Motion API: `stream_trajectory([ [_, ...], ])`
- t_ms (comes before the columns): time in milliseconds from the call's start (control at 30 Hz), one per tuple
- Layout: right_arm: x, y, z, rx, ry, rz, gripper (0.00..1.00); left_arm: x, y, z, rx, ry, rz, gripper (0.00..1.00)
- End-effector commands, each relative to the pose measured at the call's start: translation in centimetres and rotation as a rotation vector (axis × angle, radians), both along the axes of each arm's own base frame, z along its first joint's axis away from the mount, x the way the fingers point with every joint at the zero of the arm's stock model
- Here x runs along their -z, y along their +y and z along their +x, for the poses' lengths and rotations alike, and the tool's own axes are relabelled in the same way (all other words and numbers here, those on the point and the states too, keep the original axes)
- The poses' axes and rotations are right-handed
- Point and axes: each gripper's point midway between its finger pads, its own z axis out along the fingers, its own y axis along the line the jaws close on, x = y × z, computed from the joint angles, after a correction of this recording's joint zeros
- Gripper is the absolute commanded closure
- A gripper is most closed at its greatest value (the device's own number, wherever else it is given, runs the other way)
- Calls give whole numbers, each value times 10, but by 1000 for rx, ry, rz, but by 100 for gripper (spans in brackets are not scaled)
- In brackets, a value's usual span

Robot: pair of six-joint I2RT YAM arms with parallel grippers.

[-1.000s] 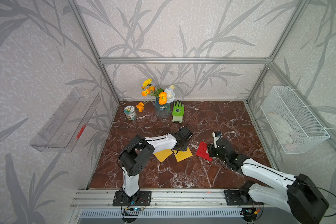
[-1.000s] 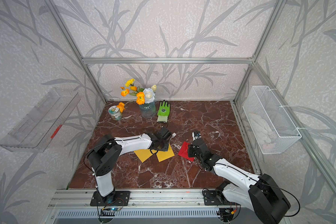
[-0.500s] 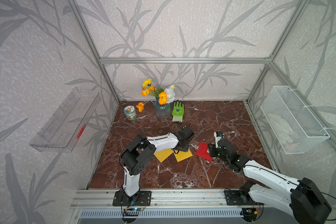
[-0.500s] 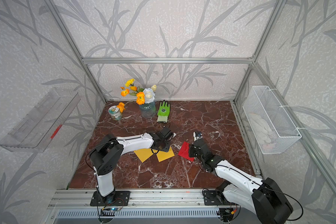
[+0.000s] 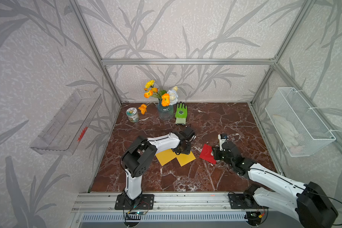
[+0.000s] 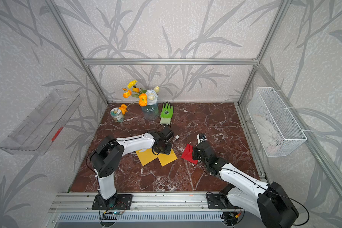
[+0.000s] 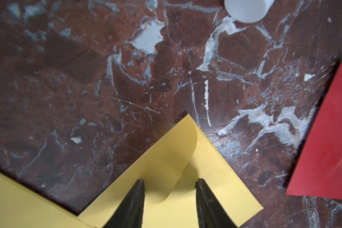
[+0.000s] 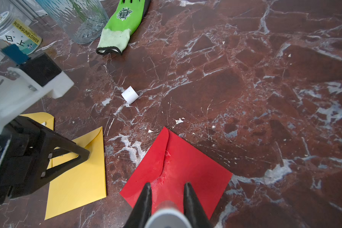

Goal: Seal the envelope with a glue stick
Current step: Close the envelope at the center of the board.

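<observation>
While the right claw (image 8: 167, 186) hangs low over the red envelope (image 8: 188, 158), its jaws are clamped tight on the glue stick (image 8: 167, 217), a pale round tube blurred right up against the lens, nose pointing at the paper! That red envelope lies just right of the counter's (image 8: 265, 79) middle, flap folded over, and there's a pale, roughened smear (image 8: 166, 169) along the flap's edge, right ahead of the fingertips. Whether the stick's end touches the paper, can't tell from here.

Over to the left claw (image 7: 169, 187): jaws apart with a moderate gap, nothing gripped between them. The tips look to be resting on a yellow envelope (image 7: 205, 167), straddling its curved flap (image 7: 172, 158), which curls a little off the body. A second yellow envelope (image 7: 8, 197) touches it on the side toward the counter's left edge.

And look, the white cap (image 8: 130, 94) lies loose on bare marble behind the envelopes, apart from both claws. Along the back edge stand a green glove (image 8: 124, 19), a glass vase (image 8: 77, 19) and a labelled jar (image 8: 18, 33)
</observation>
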Motion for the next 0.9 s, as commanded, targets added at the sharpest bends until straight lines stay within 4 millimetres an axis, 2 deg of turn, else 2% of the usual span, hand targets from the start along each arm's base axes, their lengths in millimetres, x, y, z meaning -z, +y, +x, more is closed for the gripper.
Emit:
stream_trajectory([
  [0,1,-2,-1,-4,-4,-9,100,-2,7,-14,-16,59,0,57],
  [300,3,0,-1,-7,4,-4,100,-34,-6,2,-56,-1,-138,59],
  [500,5,1,0,-9,9,1,100,-43,0,5,-79,-13,-168,62],
  [567,7,3,0,-13,15,2,100,-38,4,6,-90,-7,-161,68],
  [733,6,4,0,-15,17,3,100,-22,9,10,-113,-6,-127,100],
  [867,5,4,0,-17,17,6,100,-12,8,13,-120,-2,-116,100],
])
